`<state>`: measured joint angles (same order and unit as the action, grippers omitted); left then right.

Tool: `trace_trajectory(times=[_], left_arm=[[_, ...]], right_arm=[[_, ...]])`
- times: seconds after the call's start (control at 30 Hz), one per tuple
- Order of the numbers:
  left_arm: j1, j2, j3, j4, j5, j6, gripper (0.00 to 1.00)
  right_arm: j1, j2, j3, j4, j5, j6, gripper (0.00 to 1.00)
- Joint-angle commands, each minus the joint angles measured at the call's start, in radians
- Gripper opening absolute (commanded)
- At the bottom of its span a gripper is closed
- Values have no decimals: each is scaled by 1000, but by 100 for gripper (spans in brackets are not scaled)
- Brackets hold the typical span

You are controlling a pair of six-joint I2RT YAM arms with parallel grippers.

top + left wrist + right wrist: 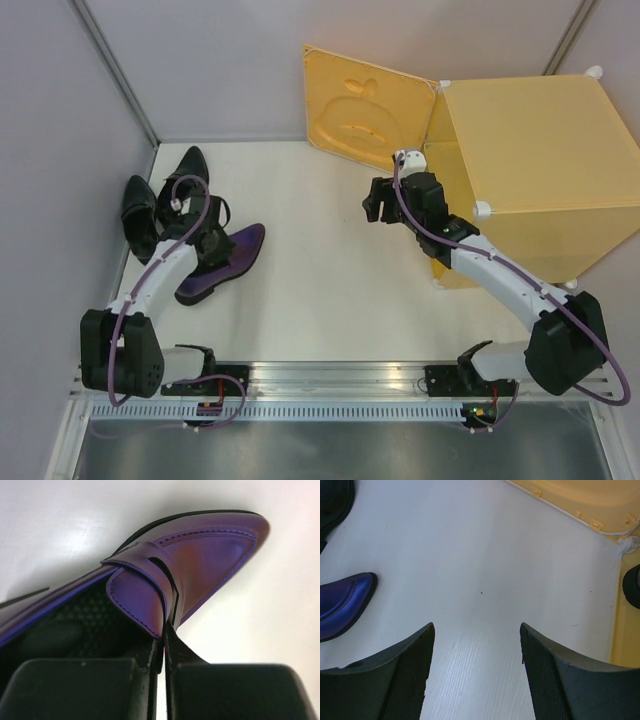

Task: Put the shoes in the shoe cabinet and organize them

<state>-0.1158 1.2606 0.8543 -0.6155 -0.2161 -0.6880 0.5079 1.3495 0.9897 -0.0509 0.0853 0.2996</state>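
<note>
My left gripper is shut on the side rim of a shiny purple shoe at the left of the table. In the left wrist view the fingers pinch the rim beside the strap, and the shoe's toe points away. Two glossy black shoes lie just beyond it, by the left wall. The yellow-orange shoe cabinet stands at the right with its door swung open. My right gripper is open and empty above the table in front of the cabinet opening.
The right wrist view shows the purple shoe's toe, a black shoe, the door's edge, and a dark rounded thing at the cabinet's opening. Grey walls close in the left and the back.
</note>
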Motion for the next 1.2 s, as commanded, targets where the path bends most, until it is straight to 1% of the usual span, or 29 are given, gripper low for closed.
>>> trace_trajectory(times=[0.0, 0.13, 0.17, 0.2, 0.23, 0.27, 0.33, 0.37, 0.43, 0.47, 0.5, 0.57, 0.6, 0.73, 0.77, 0.83, 0.87, 0.93, 0.97, 1.0, 1.03, 1.07, 1.17], left_arm=[[-108, 57, 130, 77, 191, 38, 2], [-218, 166, 250, 80, 212, 12, 2], [-238, 189, 303, 82, 240, 4, 2], [-280, 221, 330, 88, 250, -13, 2], [-298, 247, 357, 92, 254, -21, 2], [-338, 310, 414, 97, 261, -33, 2], [-375, 374, 477, 109, 261, -47, 2], [-405, 446, 542, 108, 256, -63, 2], [-432, 515, 606, 125, 258, -83, 2], [-442, 546, 661, 132, 261, -93, 2], [-465, 609, 689, 140, 265, -113, 2], [-485, 663, 770, 161, 285, -133, 2], [-508, 716, 796, 166, 288, -151, 2], [-559, 819, 914, 195, 288, -168, 4], [-564, 833, 952, 200, 300, -171, 10], [-564, 846, 968, 200, 313, -171, 22], [-564, 839, 965, 201, 307, -159, 38], [-564, 815, 935, 200, 290, -137, 57], [-564, 775, 918, 200, 261, -121, 72], [-562, 752, 901, 200, 242, -114, 79], [-561, 729, 869, 200, 221, -107, 89], [-558, 677, 853, 201, 221, -87, 93], [-530, 582, 796, 195, 170, -50, 97]], right_arm=[[4, -84, -17, -1, -1, -2, 74], [3, -142, -42, -27, 7, 3, 74], [3, -154, -46, -33, 8, 4, 74], [3, -180, -57, -38, 11, 3, 74], [3, -191, -63, -40, 17, 4, 74], [3, -202, -69, -41, 22, 4, 74], [3, -229, -85, -43, 36, 7, 73], [3, -237, -92, -49, 40, 12, 73], [3, -260, -103, -52, 39, 18, 73], [3, -266, -106, -53, 39, 19, 73], [3, -273, -114, -56, 41, 21, 73], [3, -288, -118, -70, 48, 16, 73], [4, -291, -125, -76, 53, 12, 73], [4, -305, -135, -89, 82, 1, 73], [3, -305, -135, -96, 83, 1, 73], [3, -308, -135, -105, 82, 1, 73], [3, -311, -137, -113, 82, 1, 73], [3, -320, -137, -115, 83, -1, 73], [3, -322, -137, -115, 79, -1, 73], [3, -322, -135, -113, 61, 1, 74], [3, -320, -131, -112, 51, 3, 74], [3, -319, -122, -112, 38, 12, 74], [7, -299, -94, -119, -7, 21, 74]])
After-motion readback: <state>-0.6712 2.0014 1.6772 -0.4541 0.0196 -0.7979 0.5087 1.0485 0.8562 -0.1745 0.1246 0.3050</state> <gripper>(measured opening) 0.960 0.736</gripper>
